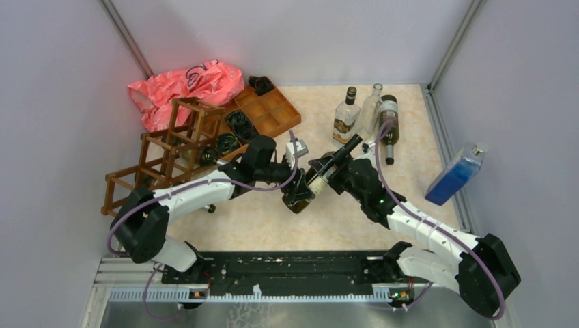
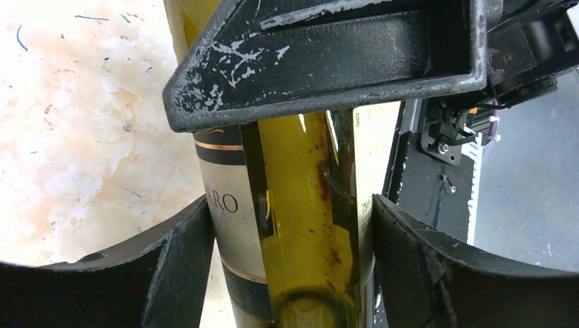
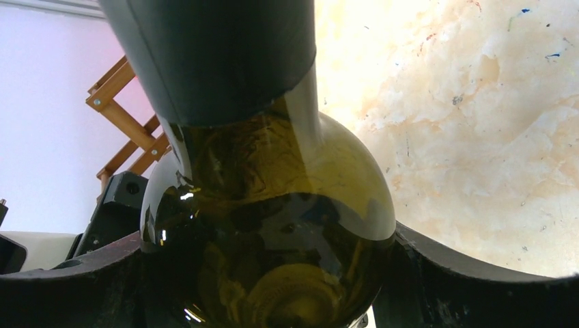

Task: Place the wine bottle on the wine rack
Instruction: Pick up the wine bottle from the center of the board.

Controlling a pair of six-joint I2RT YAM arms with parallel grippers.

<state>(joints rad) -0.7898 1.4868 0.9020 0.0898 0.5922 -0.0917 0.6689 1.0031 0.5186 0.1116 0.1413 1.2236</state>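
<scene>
From above, one wine bottle (image 1: 319,179) is mid-table between the left gripper (image 1: 300,176) and the right gripper (image 1: 336,174). It is right of the one wine rack (image 1: 167,154), and three other bottles (image 1: 346,116) are behind.

Left wrist: two fingers (image 2: 184,260) press on the sides of the bottle's body.

Right wrist: two fingers (image 3: 437,280) clasp its shoulder.

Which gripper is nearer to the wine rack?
Left. The left gripper sits just right of the wine rack, at the base end of the wine bottle; the right gripper is farther right, at its shoulder.

Bottle (image 2: 307,225): glossy olive-green glass, brown-streaked. Label (image 2: 229,205): smooth cream paper. Capsule (image 3: 212,55): matt black.
Left hand (image 2: 293,266) fingers (image 2: 177,273): matt black plastic.
Rack (image 1: 164,154): brown wood.
Worktop (image 2: 82,137): smooth, marbled beige, pen-marked.
Bag (image 1: 188,85): crinkled pink plastic film.
</scene>
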